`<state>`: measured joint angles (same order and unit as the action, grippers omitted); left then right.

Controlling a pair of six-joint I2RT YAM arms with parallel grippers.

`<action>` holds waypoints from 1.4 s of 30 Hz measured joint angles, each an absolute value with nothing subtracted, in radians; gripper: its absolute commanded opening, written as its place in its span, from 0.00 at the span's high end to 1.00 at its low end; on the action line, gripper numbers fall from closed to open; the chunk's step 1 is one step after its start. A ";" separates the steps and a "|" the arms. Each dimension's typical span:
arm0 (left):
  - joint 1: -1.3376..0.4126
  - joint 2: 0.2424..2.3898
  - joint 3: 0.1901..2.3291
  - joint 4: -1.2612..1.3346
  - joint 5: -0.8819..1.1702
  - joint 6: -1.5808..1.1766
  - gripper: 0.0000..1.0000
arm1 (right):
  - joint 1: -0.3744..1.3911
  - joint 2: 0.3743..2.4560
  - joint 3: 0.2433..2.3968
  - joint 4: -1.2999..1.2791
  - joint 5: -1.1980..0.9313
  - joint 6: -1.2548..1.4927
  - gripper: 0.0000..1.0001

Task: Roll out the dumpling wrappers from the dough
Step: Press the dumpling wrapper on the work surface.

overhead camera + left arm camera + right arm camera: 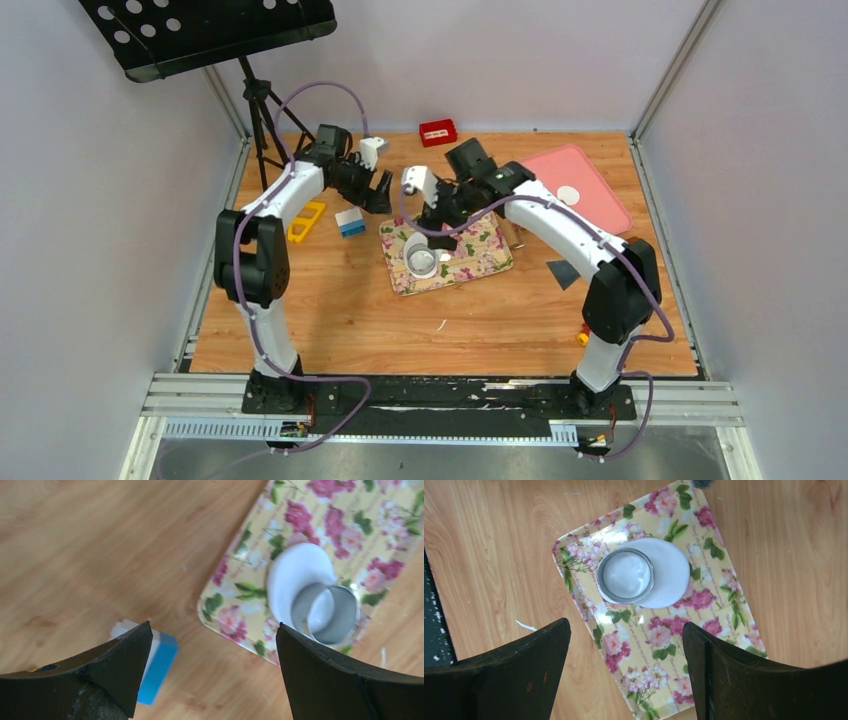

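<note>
Left hand (380, 193) and right hand (441, 228) are both released and empty up top, hovering by the tray (488, 252). Left wrist: ring (325, 615) sits on the dough (295, 567). Right wrist: same, ring off-centre. Cutting step, I'd guess; next needs a straight grab on the ring.

Ring cutter (625, 575) on dough (672, 572), dough on tray (664, 645), block (350, 222) left of tray

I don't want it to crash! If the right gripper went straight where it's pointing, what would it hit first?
Probably the flowery tray, just short of the metal ring standing on the flat white dough. The right gripper is open and holds nothing; depth is hard to judge.
</note>
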<state>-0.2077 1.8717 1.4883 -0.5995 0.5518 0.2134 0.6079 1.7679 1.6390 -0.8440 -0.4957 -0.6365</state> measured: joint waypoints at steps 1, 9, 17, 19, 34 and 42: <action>-0.210 1.898 1.518 -0.609 0.531 0.224 0.03 | 0.636 1.776 1.636 -0.837 -0.469 -0.659 0.17; -0.243 2.128 1.747 -0.726 0.456 0.336 0.16 | 0.766 1.943 1.656 -0.802 -0.373 -0.735 0.17; -0.332 2.223 1.802 -0.782 0.383 0.396 0.35 | 0.783 2.026 1.663 -0.755 -0.291 -0.750 0.17; -0.346 2.248 1.827 -0.794 0.376 0.405 0.44 | 0.783 2.032 1.669 -0.745 -0.273 -0.751 0.17; -0.358 2.214 1.738 -0.743 0.356 0.405 1.00 | 0.782 1.969 1.656 -0.734 -0.218 -0.749 0.15; -0.360 2.132 1.590 -0.628 0.350 0.330 1.00 | 0.760 1.980 1.654 -0.736 -0.165 -0.730 0.13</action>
